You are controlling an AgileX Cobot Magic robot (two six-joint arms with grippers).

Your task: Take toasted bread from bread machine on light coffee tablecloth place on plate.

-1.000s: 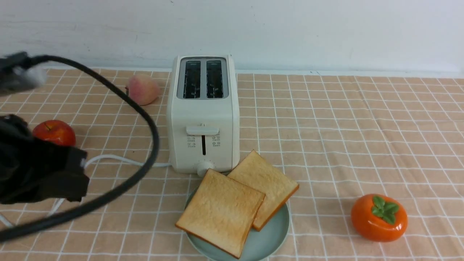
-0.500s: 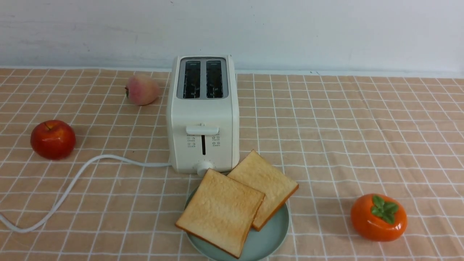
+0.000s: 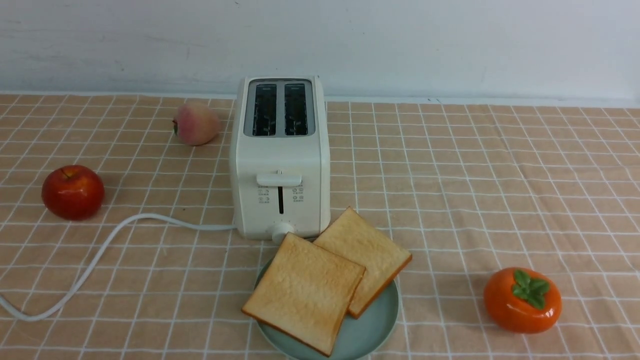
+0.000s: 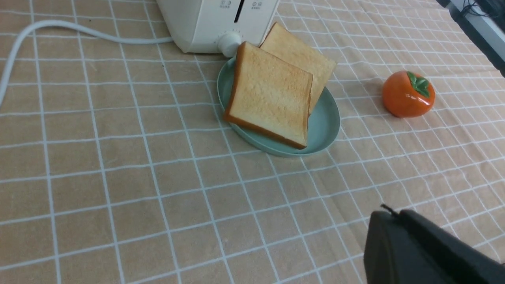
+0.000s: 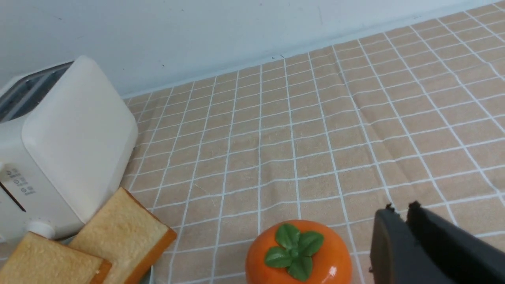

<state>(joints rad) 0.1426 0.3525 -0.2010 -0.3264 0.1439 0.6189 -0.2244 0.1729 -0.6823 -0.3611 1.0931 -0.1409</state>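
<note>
Showing jaws shut and empty on left gripper (image 4: 394, 215) and right gripper (image 5: 402, 211), the left withdrawn from the front view since a second ago, and farther out both toasted bread (image 3: 305, 292) slices overlapping on the plate (image 3: 370, 330) at the near face of the empty bread machine (image 3: 280, 155), suggesting the task done.

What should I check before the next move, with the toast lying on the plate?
1. Front slice and back slice on the plate: ok.
2. Slices fully inside the plate's rim: not ok, both overhang it.
3. Toaster slots empty: ok.
4. Left gripper shut, holding nothing: ok.
5. Right gripper shut, holding nothing: ok.
</note>
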